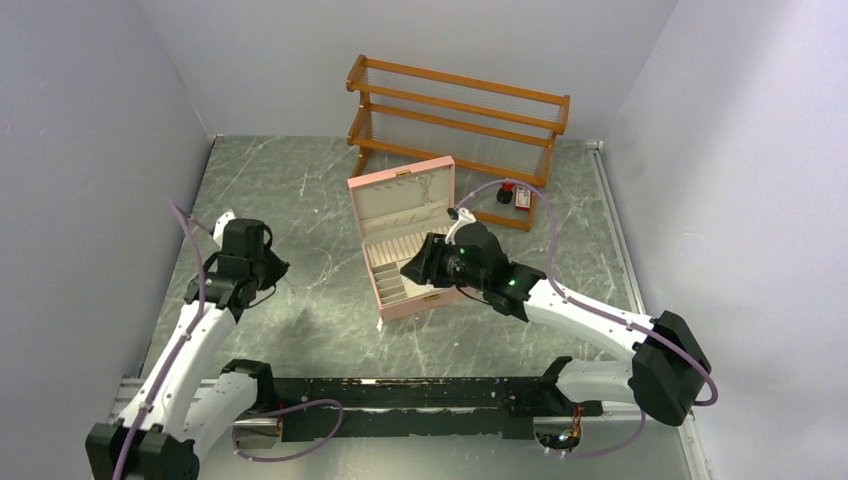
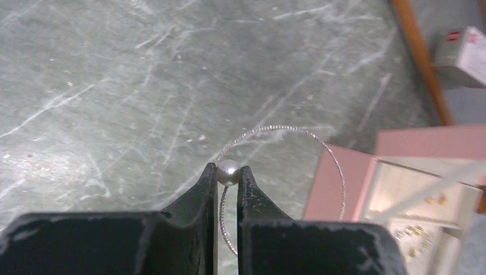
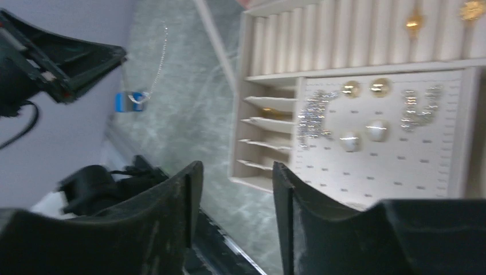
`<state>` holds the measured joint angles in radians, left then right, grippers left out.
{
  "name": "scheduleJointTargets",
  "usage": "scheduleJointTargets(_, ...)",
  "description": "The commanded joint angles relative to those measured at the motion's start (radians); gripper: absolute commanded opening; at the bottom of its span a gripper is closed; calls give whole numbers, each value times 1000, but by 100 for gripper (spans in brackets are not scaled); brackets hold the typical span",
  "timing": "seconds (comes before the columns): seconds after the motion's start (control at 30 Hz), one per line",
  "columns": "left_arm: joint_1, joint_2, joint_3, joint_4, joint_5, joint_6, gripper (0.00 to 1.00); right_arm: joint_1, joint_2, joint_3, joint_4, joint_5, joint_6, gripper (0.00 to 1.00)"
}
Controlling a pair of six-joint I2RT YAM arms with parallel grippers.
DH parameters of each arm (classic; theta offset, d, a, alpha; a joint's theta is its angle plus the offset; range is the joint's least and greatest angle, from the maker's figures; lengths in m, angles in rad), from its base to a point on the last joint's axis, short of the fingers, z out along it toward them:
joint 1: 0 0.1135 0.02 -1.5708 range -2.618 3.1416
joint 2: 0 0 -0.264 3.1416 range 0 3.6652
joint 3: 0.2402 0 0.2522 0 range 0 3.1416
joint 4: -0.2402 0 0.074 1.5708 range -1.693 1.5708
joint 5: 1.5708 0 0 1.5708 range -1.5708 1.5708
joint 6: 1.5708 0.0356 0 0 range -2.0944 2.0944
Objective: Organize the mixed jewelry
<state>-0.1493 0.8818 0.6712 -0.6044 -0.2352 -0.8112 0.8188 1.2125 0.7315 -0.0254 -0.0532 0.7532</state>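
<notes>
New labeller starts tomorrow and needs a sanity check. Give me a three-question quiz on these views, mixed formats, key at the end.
1. True or false: the left gripper is shut on the pearl strung on the silvery chain.
2. Pick one. The right gripper is: A, shut on a gold ring; B, open with nothing between its fingers; C, shut on the box lid.
3. Fill in: the lid of the pink box stands ____.

Key: 1 true; 2 B; 3 open.
</notes>
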Motion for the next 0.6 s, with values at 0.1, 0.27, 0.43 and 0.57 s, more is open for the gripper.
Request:
scheduleJointTargets(0.1, 8, -115, 42, -18, 198, -77, 5, 81, 40, 11, 265, -125, 192, 63)
scheduleJointTargets(0.27, 8, -142, 35, 3, 272, -100, 5, 154, 125, 67, 324, -77, 325, 64)
scheduleJointTargets(0.43, 8, -165, 22, 31, 331, -121, 5, 197, 199, 118, 368, -28, 380, 61)
scheduleJointTargets(0.57, 8, -163, 5, 49, 366, -134, 5, 206, 250, 140, 390, -2, 431, 54)
